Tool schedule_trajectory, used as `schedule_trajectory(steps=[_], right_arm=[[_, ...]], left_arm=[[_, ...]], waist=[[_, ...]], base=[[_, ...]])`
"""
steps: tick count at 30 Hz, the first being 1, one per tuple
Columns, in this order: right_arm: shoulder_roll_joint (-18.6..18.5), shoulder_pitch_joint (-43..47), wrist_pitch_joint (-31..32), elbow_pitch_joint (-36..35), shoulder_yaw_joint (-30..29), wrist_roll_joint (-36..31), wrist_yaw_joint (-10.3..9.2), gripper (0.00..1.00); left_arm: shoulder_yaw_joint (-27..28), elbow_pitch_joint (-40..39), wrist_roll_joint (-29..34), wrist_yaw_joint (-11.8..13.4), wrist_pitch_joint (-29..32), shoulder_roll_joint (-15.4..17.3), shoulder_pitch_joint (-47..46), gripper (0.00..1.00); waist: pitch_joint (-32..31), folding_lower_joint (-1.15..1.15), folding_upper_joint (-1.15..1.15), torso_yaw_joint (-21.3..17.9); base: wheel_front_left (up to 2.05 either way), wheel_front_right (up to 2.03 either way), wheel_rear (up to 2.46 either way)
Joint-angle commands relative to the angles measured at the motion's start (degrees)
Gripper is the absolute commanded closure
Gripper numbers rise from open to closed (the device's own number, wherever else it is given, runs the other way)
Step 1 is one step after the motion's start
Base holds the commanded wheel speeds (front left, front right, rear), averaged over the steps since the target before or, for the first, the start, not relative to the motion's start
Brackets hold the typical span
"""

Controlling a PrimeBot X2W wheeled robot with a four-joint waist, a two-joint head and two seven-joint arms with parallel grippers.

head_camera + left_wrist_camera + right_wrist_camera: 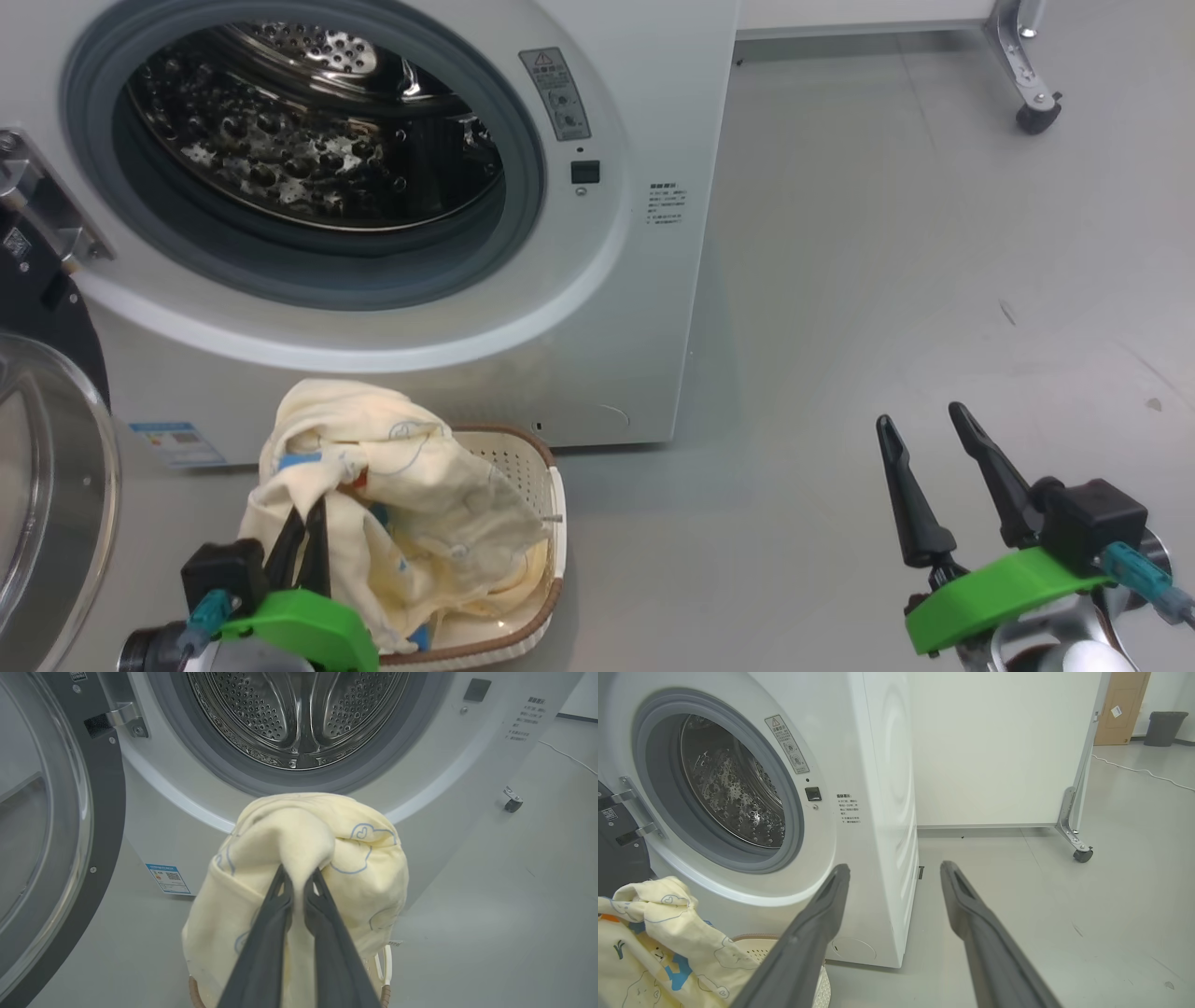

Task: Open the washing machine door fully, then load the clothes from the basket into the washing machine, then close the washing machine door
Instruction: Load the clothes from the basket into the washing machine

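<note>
The white washing machine (644,280) stands with its round door (47,448) swung open to the left, baring the steel drum (308,140). Pale cream-yellow clothes (392,485) rise in a bundle out of the cream basket (546,523) on the floor before it. My left gripper (303,527) is shut on a fold of the clothes (299,840), which hang below the drum opening (299,714) in the left wrist view. My right gripper (920,439) stands open over bare floor at the right, with nothing between its fingers. It (894,877) faces the machine's front corner.
Grey floor (934,233) stretches to the right of the machine. A white panel on a caster (1036,117) stands at the back right. A cable (1139,770) lies across the floor beyond it, and further off stands a dark bin (1164,728) by a brown door.
</note>
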Motion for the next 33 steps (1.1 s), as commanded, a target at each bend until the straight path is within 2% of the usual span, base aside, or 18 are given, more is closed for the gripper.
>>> schedule_trajectory(steps=[1,13,33], right_arm=[[-0.5,-0.8,0.2,-2.4,0.9,0.4,0.24,0.0],[-0.5,1.6,1.2,-3.1,0.8,0.4,0.24,0.0],[-0.5,2.2,1.6,-3.4,0.8,0.7,0.24,0.0]], left_arm=[[2.1,-2.8,0.6,0.8,0.1,2.0,-0.8,1.0],[2.1,-8.5,-0.3,2.9,2.5,3.2,4.2,1.0],[1.8,-9.8,-1.0,4.0,3.2,3.2,4.3,1.0]], waist=[[-1.3,0.01,0.0,0.5],[-3.9,0.01,0.0,1.3],[-3.8,0.01,0.0,2.1]], base=[[0.0,0.0,0.0],[0.0,0.0,0.0],[0.0,0.0,0.0]])
